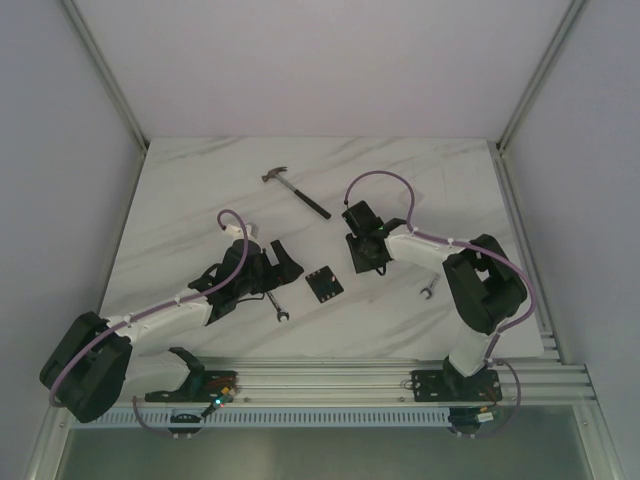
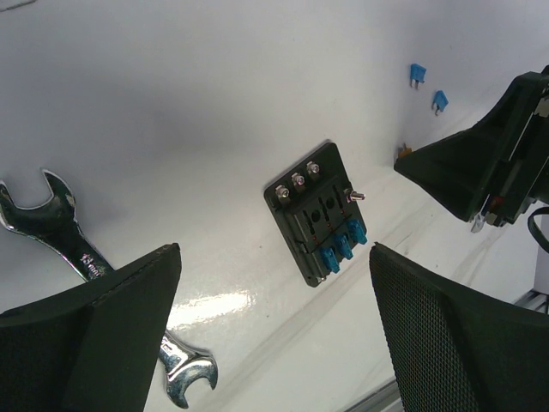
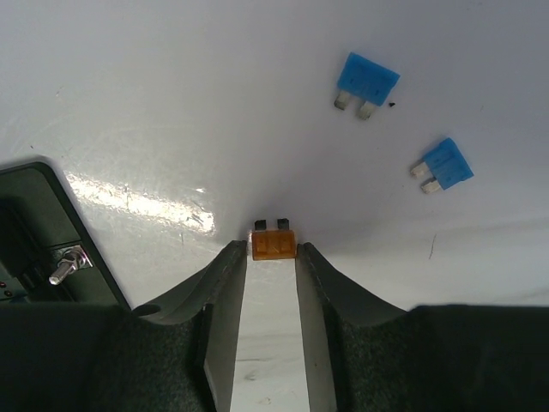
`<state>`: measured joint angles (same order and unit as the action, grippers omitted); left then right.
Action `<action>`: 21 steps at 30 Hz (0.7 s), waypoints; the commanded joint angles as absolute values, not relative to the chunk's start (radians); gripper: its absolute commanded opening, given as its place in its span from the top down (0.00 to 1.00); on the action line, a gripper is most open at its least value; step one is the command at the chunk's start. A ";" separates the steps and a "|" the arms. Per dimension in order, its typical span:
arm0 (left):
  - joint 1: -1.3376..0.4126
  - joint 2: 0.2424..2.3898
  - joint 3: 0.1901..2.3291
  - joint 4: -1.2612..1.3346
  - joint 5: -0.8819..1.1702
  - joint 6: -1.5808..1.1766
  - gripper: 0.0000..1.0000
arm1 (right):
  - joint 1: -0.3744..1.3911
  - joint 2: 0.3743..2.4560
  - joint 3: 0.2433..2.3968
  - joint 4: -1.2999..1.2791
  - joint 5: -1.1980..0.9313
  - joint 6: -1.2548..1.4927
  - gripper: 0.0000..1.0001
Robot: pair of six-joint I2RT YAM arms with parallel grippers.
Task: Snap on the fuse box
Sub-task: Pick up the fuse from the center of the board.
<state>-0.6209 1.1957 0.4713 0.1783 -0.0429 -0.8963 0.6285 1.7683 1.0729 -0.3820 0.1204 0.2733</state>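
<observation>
Two blue fuses (image 3: pixel 367 83) lie at one o'clock of your right end effector (image 3: pixel 273 254), which pinches an orange fuse (image 3: pixel 273 243); left end effector (image 2: pixel 274 257) gapes wide before the fuse box (image 2: pixel 316 210).

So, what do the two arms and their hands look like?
The left arm and right arm have white tubes between bulky black joints. A lilac cable loops along each. The left hand and right hand are black, each with two fingers; the left fingers show fine mesh.

White arms (image 1: pixel 425 250), black fingers (image 2: pixel 94 335), purple cables (image 1: pixel 380 176).
</observation>
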 commanded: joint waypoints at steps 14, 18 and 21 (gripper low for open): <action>-0.614 1.135 0.485 0.169 0.009 -0.904 0.01 | 0.685 1.666 1.032 -0.373 0.091 0.221 0.77; -0.608 1.119 0.505 0.176 0.031 -0.904 0.05 | 0.721 1.601 1.035 -0.347 0.054 0.193 0.77; -0.602 1.110 0.524 0.181 0.058 -0.904 0.09 | 0.750 1.551 1.037 -0.318 0.022 0.168 0.78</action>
